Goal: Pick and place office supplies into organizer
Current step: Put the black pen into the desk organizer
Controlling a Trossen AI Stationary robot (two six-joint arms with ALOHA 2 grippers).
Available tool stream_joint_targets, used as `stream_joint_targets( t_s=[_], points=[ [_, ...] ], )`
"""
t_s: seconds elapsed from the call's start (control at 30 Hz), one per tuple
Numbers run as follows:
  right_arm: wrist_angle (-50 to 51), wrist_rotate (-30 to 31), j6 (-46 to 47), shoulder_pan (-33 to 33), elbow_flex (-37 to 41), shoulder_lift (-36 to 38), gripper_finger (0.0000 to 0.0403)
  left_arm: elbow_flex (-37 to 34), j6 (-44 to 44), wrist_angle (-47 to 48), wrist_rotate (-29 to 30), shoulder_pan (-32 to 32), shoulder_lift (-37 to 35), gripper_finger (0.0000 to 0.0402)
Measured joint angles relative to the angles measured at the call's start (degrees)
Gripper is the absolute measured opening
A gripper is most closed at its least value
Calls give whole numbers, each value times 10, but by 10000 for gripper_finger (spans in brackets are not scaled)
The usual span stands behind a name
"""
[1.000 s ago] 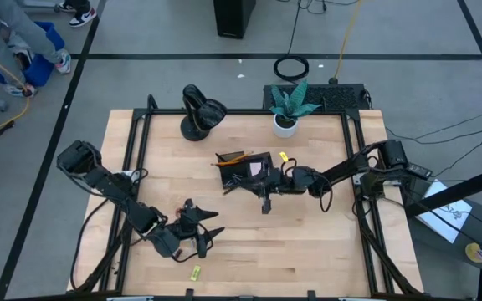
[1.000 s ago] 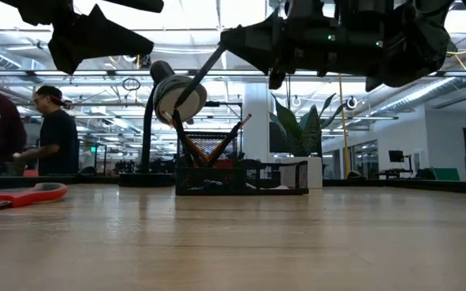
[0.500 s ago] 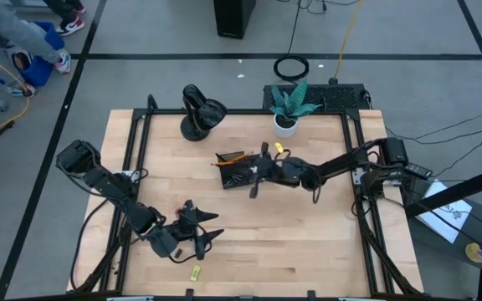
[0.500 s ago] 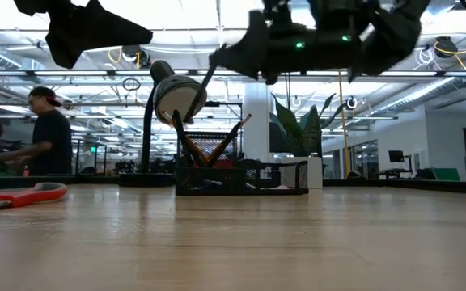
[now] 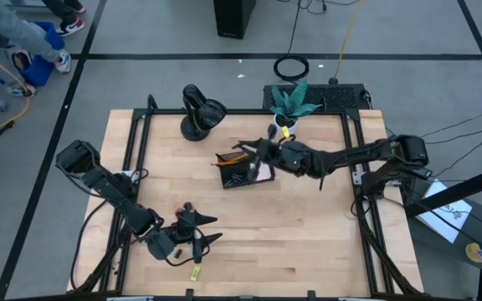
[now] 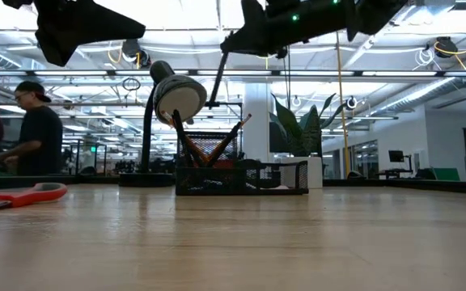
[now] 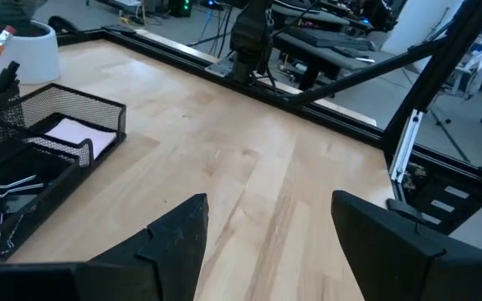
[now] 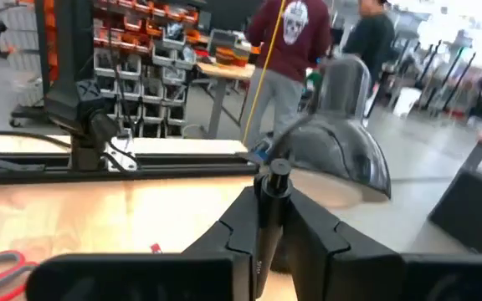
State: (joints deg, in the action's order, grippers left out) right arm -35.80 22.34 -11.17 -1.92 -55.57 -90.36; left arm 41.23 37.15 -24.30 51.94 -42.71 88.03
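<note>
Organizer (image 5: 243, 171): on the table (image 5: 308, 242), toward its back, about midway across.
Pencils (image 6: 235, 133): upright and tilted in the organizer's taller back section.
Note pad (image 7: 78, 132): inside an organizer compartment; clips (image 7: 11, 186) in the compartment beside it.
Lamp (image 5: 199, 113): back of the table, left of the organizer.
Plant pot (image 5: 285, 124): back edge, right of the organizer.
Right gripper (image 5: 260, 150): above the organizer's back, pen (image 8: 272, 205) between its fingers.
Left gripper (image 5: 201, 232): front left, above the table.
Yellow piece (image 5: 195, 272): near the front edge, just before the left gripper.
Scissors (image 6: 23, 195): on the table, well left of the organizer.
</note>
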Motion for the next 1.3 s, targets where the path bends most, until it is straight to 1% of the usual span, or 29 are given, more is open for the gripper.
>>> stream_joint_targets(
  t_s=[0.17,0.3,0.4,0.5,0.57,0.73,0.97,1.3],
  points=[
    [54,-37,54,-33,0,12,36,0,-19,-16,0,-2,0,258],
    [71,-105,100,-59,0,5,30,0,-25,-36,0,-2,-1,258],
    [78,-119,107,-67,0,4,30,0,-42,-51,-1,-2,-1,258],
    [87,-123,119,-69,0,4,34,0,-54,-69,-16,-1,-1,258],
    [99,-138,120,-69,0,1,35,0,-58,-84,-29,-1,-1,257],
    [94,-148,130,-69,0,-27,30,0,-70,-103,-40,-1,-1,257],
    [67,-150,135,-69,0,-88,34,0,-70,-102,-40,-1,-1,257],
    [39,-149,135,-75,0,-138,38,0,-69,-102,-40,-1,-1,258]
  ],
)
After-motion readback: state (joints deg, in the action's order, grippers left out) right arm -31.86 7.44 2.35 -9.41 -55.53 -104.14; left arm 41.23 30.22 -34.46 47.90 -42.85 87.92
